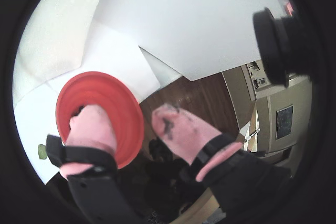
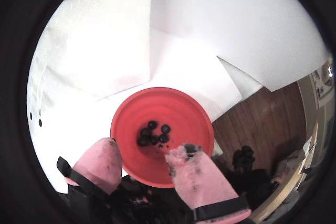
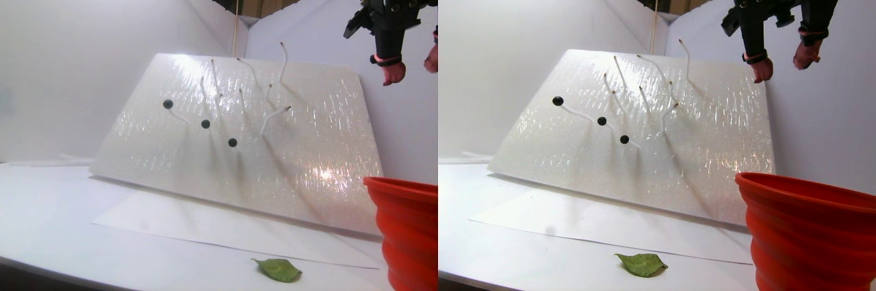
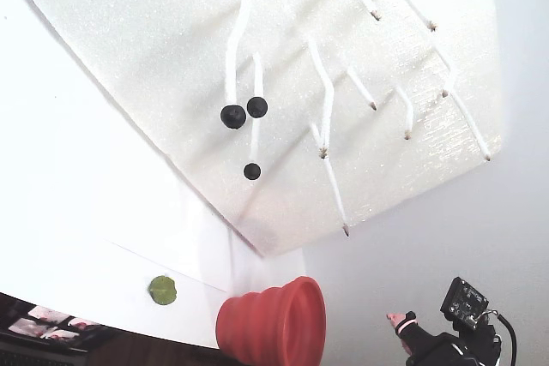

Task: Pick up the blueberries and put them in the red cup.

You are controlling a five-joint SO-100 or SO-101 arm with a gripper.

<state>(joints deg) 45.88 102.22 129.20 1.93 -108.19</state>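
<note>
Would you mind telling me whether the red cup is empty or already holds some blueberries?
Not empty: in a wrist view, the red cup holds several blueberries clustered at its bottom; the exact count is unclear.

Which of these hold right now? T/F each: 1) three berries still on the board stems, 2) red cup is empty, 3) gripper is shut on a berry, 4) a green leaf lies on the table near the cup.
1) Three blueberries sit on stems of the white board: true, in the stereo pair and fixed views.
2) The red cup is empty: false. A wrist view shows several berries at its bottom.
3) The gripper is shut on a berry: false. Its pink fingers stand apart above the cup, nothing between them.
4) A green leaf lies on the table near the cup: true.
</note>
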